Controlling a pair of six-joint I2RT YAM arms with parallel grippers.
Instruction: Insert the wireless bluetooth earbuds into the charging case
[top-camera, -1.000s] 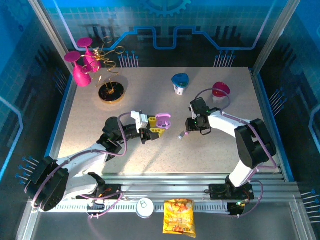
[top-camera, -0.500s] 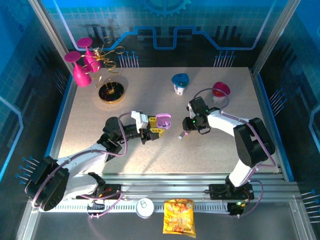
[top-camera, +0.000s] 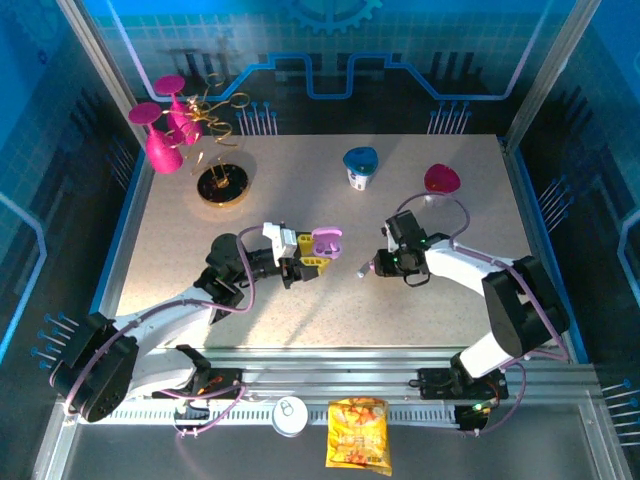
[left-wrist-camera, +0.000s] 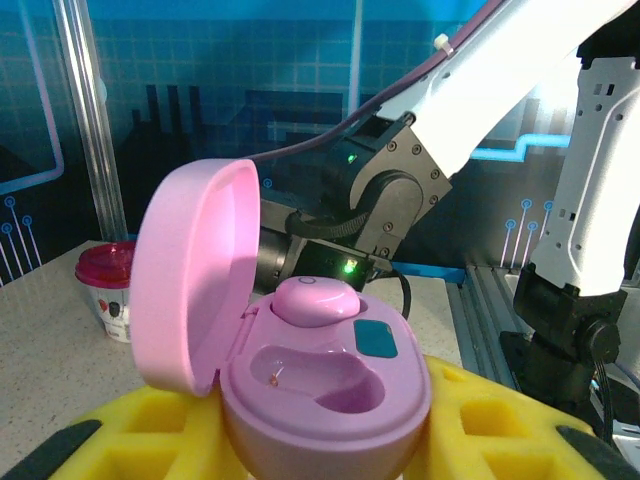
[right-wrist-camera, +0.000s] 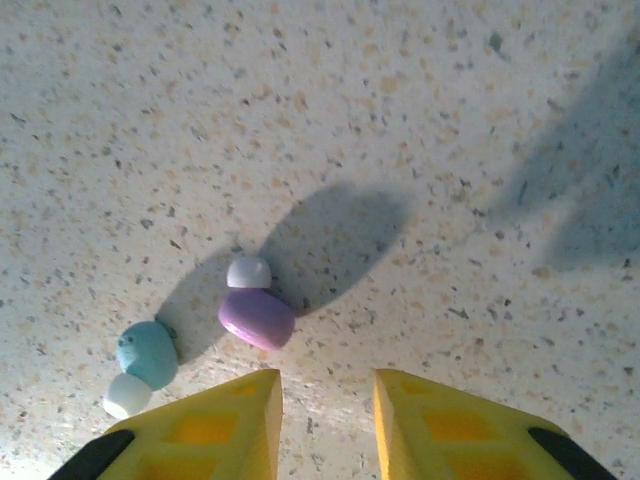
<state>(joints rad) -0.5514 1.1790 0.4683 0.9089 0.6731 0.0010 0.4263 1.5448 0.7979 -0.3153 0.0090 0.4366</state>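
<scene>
My left gripper (top-camera: 306, 263) is shut on an open lilac charging case (top-camera: 325, 241), held well above the table. In the left wrist view the case (left-wrist-camera: 330, 405) sits between my yellow pads (left-wrist-camera: 480, 425) with its lid (left-wrist-camera: 190, 280) swung up to the left. One lilac earbud (left-wrist-camera: 312, 299) sits in the far socket and the near socket is hollow. My right gripper (right-wrist-camera: 327, 420) is open, low over the table. A second lilac earbud (right-wrist-camera: 256, 317) lies just ahead of its left finger. A pale blue earbud (right-wrist-camera: 148, 356) lies further left.
A blue-lidded cup (top-camera: 360, 166) and a red-lidded cup (top-camera: 441, 180) stand at the back. Pink glasses (top-camera: 162, 130) and a gold stand (top-camera: 222, 183) occupy the back left corner. A snack bag (top-camera: 358, 432) and a can (top-camera: 291, 415) lie beyond the near edge.
My right arm has pulled toward the near edge. Its gripper stays by the loose earbuds. The left arm and case have not moved.
</scene>
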